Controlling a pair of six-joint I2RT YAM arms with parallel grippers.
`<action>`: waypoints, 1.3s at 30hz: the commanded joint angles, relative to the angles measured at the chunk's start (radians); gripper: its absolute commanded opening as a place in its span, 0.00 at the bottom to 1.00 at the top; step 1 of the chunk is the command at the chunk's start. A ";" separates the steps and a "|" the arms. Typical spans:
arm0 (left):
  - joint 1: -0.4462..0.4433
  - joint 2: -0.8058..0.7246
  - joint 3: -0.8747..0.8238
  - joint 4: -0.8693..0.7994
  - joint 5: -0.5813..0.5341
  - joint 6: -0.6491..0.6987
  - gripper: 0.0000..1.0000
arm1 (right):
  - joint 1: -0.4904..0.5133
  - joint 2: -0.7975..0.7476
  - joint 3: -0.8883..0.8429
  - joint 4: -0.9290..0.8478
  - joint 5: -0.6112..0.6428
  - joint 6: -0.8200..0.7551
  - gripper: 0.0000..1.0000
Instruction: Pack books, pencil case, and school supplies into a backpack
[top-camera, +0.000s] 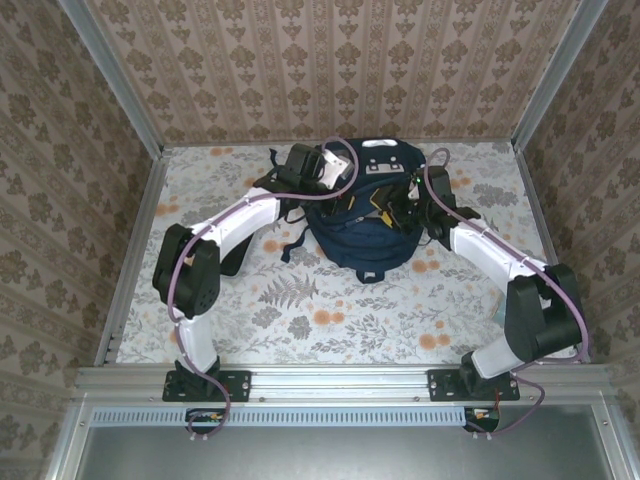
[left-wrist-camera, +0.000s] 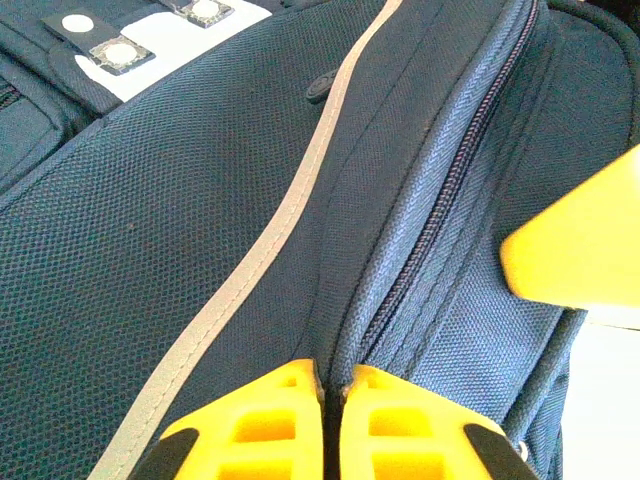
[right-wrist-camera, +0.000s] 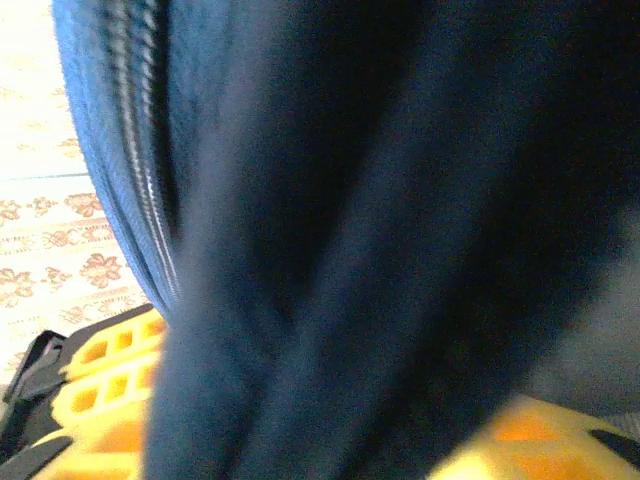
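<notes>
The navy backpack lies at the back middle of the table, its pale grey patches at the far end. My left gripper rests on its top. In the left wrist view that gripper is shut, pinching a ridge of navy fabric beside the closed zip and the white stripe. My right gripper is against the bag's right side. In the right wrist view its yellow fingers stand wide apart, and dark backpack fabric lies across the gap. Books and pencil case are hidden.
Dark straps trail from the bag's left side onto the floral tablecloth. Patterned walls with metal posts close the table in at the back and both sides. A yellow finger of the other gripper sits close to my left gripper.
</notes>
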 joint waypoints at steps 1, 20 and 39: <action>0.015 -0.119 -0.012 -0.020 -0.019 -0.018 0.19 | 0.006 0.022 0.032 0.057 -0.022 0.034 0.38; -0.005 -0.299 -0.388 0.111 0.037 -0.454 0.53 | 0.006 0.026 -0.028 0.290 -0.084 0.212 0.16; -0.014 -0.168 -0.370 0.355 0.153 -0.554 0.45 | 0.010 0.014 -0.034 0.291 -0.100 0.216 0.15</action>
